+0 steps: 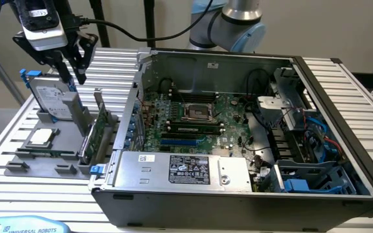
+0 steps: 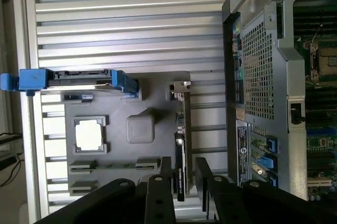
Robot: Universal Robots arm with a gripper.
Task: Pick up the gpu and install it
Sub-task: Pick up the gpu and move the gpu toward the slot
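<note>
Pincer [image 2: 184, 163] (case [image 2: 260, 66] too) cropped

The only wording that can be read is "UNIVERSAL ROBOTS", in capitals on a light-blue cover [image 1: 25, 227] at the table's near edge, in the corner on the exterior view's left. The black label [image 1: 188, 171] and the small white sticker [image 1: 146, 158] on the silver power supply [image 1: 233, 175] carry print too small to read. So does the sticker [image 2: 243, 147] on the back of the computer case [image 2: 263, 76].
</note>
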